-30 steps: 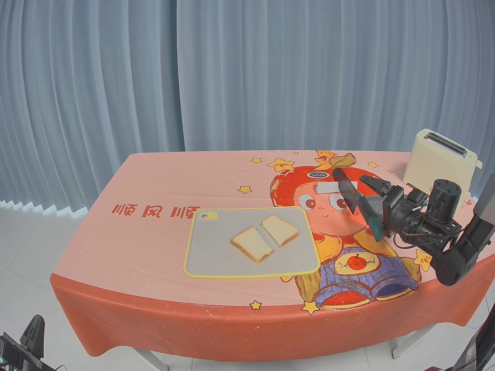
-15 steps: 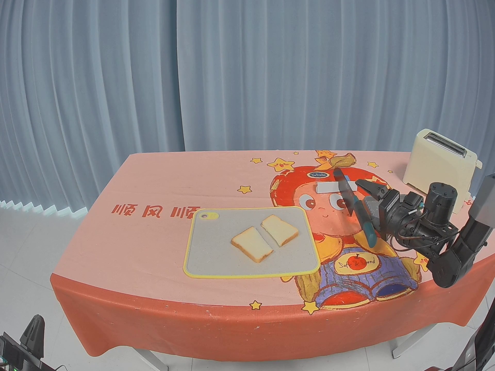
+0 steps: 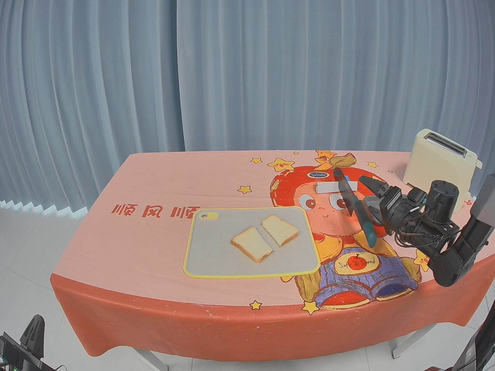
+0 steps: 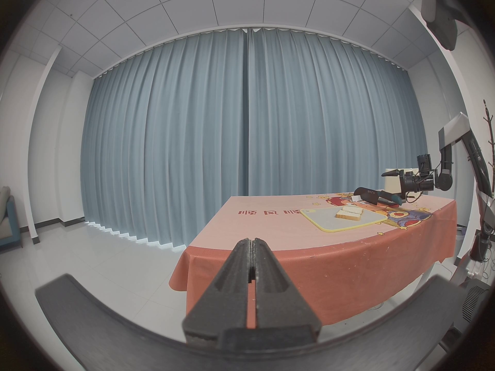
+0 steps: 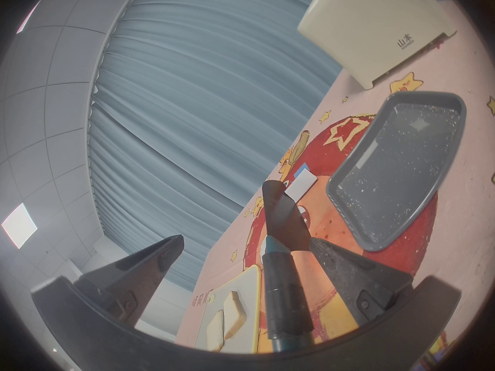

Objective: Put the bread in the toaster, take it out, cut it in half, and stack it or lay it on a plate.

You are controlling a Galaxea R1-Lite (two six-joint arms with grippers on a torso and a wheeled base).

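Two bread halves (image 3: pixel 251 243) (image 3: pixel 280 230) lie side by side on the grey, yellow-rimmed cutting board (image 3: pixel 216 253). A knife (image 3: pixel 356 207) with a dark blade and teal handle rests on the tablecloth right of the board. My right gripper (image 3: pixel 368 194) is open around its handle, the fingers spread wide (image 5: pixel 246 241), and the knife (image 5: pixel 283 284) lies close to one finger (image 5: pixel 356 279). The cream toaster (image 3: pixel 441 161) stands at the table's far right. A grey plate (image 5: pixel 397 171) sits between the knife and the toaster. My left gripper (image 4: pixel 250 269) is shut, low and well off the table.
The table (image 3: pixel 154 181) has a pink printed cloth, with bare room left of and behind the board. A white label (image 3: pixel 330 187) lies by the knife tip. Curtains hang behind the table. The right arm (image 3: pixel 454 253) is over the table's right front corner.
The right gripper stayed open and moved slightly, while the knife beside it shifted a little. Bread and board stayed put.
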